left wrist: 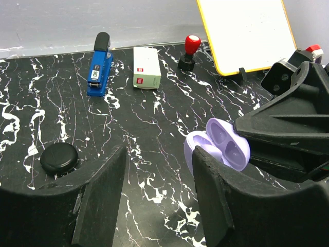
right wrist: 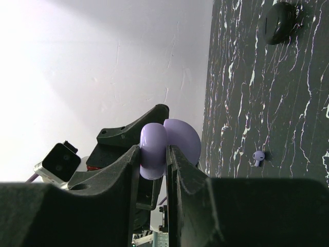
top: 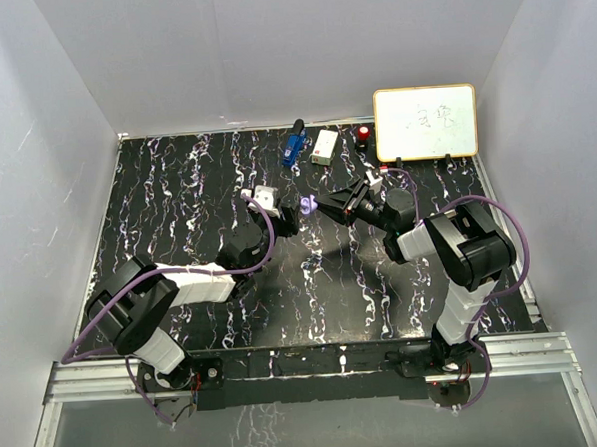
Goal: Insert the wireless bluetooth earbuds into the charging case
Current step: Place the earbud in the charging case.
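Over the table (top: 178, 210) the right gripper (right wrist: 168, 154) pinches the open lilac case (left wrist: 221, 146); the left gripper (left wrist: 159, 200) hangs beside it, jaws apart, empty. A lilac earbud (right wrist: 258, 157) lies loose on the table. Next, probably: left fetches it and seats it

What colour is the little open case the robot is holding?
Pale lilac. The open case shows best in the left wrist view.

Lilac case (left wrist: 226, 149), blue stapler (left wrist: 99, 64), black table (left wrist: 154, 121) veined white.
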You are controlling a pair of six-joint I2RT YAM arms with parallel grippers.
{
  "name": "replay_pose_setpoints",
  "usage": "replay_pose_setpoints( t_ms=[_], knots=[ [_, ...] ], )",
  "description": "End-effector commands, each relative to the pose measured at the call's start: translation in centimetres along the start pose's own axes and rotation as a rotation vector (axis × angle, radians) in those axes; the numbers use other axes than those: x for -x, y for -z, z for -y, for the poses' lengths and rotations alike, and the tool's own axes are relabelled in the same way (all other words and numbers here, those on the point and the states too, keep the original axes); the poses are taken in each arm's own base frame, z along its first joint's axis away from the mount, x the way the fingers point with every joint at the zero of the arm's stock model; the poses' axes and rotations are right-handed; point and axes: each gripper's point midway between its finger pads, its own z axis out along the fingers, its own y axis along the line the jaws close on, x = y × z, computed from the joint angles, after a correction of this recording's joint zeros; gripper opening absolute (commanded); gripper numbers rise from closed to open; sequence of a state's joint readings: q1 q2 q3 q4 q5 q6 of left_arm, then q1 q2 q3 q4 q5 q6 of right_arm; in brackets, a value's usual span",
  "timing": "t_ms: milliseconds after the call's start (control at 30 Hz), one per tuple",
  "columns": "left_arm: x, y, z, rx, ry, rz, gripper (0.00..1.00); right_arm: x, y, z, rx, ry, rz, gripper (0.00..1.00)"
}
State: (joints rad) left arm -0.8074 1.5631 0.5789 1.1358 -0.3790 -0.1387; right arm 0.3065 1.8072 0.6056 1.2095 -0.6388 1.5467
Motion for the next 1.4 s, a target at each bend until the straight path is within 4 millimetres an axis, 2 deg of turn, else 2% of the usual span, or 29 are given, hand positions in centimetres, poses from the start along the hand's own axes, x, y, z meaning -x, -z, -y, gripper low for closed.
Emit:
replay_pose_setpoints(
  t_ms=[0,1367],
  knots=[
    [1.9,-0.6,0.5,-0.003,0.024,0.051,0.53,-0.1,-0.1,-1.7,0.072,0.055,-0.006,0.00],
    [2.9,-0.4,2.0,-0.075,0.079,0.068,0.52,-0.1,-0.1,-1.6,0.069,0.052,-0.005,0.00]
  ],
)
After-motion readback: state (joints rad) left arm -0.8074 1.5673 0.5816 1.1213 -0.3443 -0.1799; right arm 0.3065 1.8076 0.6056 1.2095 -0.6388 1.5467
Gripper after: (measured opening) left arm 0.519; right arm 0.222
